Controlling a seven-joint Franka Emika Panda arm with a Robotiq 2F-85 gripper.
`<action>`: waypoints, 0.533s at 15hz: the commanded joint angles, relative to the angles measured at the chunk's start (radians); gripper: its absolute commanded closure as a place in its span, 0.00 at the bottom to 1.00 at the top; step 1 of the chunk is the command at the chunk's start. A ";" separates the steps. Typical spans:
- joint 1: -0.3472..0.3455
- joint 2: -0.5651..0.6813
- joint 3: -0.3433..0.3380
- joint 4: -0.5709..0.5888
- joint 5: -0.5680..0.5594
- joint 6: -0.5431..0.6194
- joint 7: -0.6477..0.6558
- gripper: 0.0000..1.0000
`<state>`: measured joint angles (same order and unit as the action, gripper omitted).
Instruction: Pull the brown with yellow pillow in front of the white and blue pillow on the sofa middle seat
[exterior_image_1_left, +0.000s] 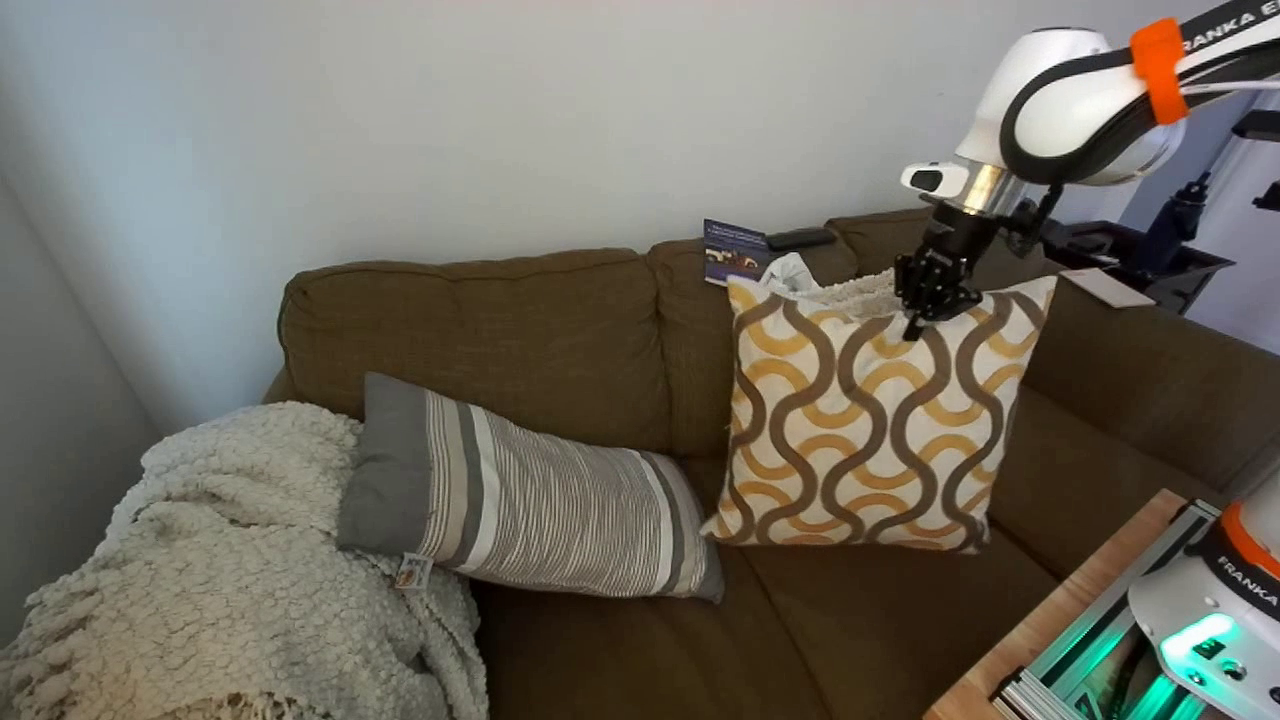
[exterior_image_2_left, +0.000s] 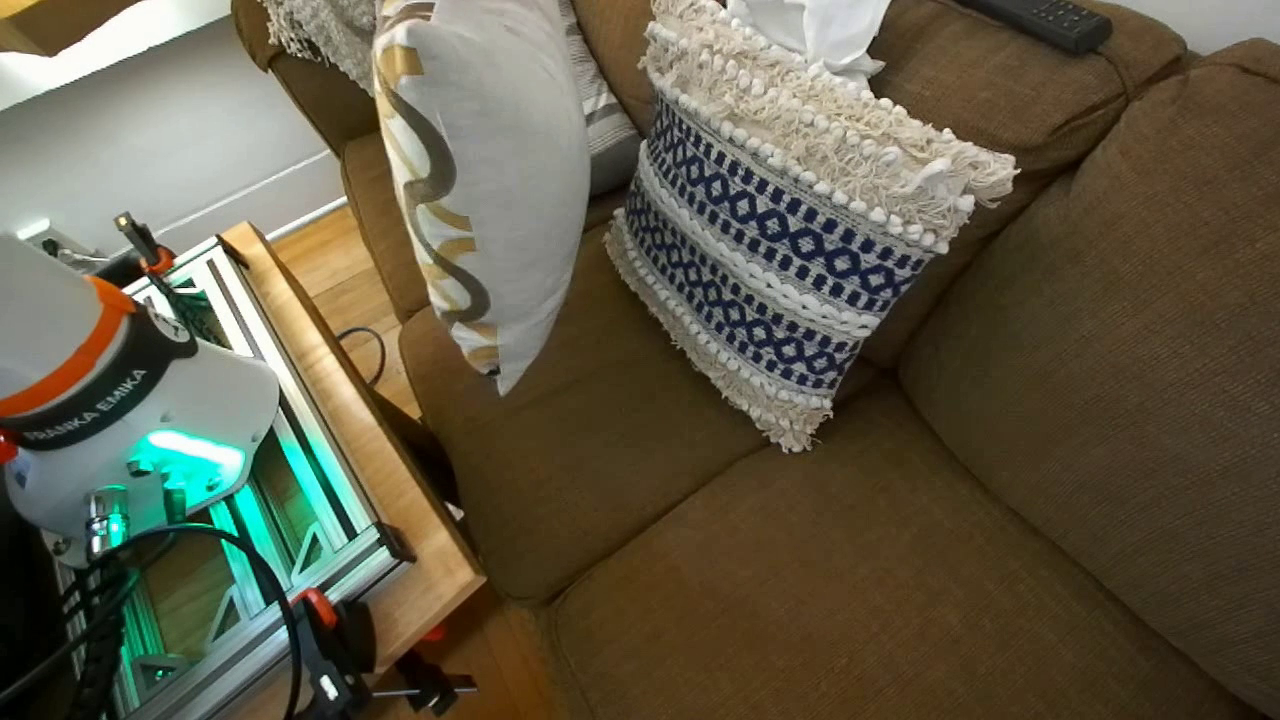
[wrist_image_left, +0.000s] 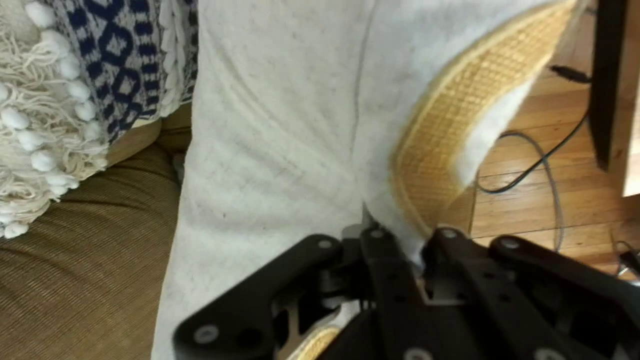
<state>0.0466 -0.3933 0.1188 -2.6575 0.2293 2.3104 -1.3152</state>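
Observation:
The brown with yellow pillow (exterior_image_1_left: 870, 430) hangs nearly upright over the middle of the sofa (exterior_image_1_left: 470, 320). In an exterior view it is seen edge-on with its plain pale back (exterior_image_2_left: 500, 170); that back also fills the wrist view (wrist_image_left: 280, 125). I cannot tell whether its lower edge touches the seat. My gripper (exterior_image_1_left: 915, 322) is shut on its top edge; in the wrist view the fingers (wrist_image_left: 407, 245) pinch the fabric. The white and blue pillow (exterior_image_2_left: 760, 240) leans on the sofa back, behind and apart from the held pillow. Its fringe shows in the wrist view (wrist_image_left: 45, 120).
A striped bolster (exterior_image_1_left: 550, 500) and a fluffy blanket (exterior_image_1_left: 250, 580) lie on the sofa. A booklet (exterior_image_1_left: 735, 250), a remote (exterior_image_1_left: 800, 239) and white tissue (exterior_image_2_left: 820, 30) are on the sofa back. The robot's wooden table (exterior_image_2_left: 400, 520) stands close to the seat front.

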 joint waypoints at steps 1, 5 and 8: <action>0.051 -0.184 -0.098 0.022 -0.101 -0.276 -0.031 0.97; 0.071 -0.221 -0.157 0.090 -0.097 -0.381 -0.058 0.87; 0.065 -0.298 -0.205 0.136 -0.094 -0.460 -0.093 0.87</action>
<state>0.0900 -0.6913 -0.0694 -2.5230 0.1470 1.8508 -1.4197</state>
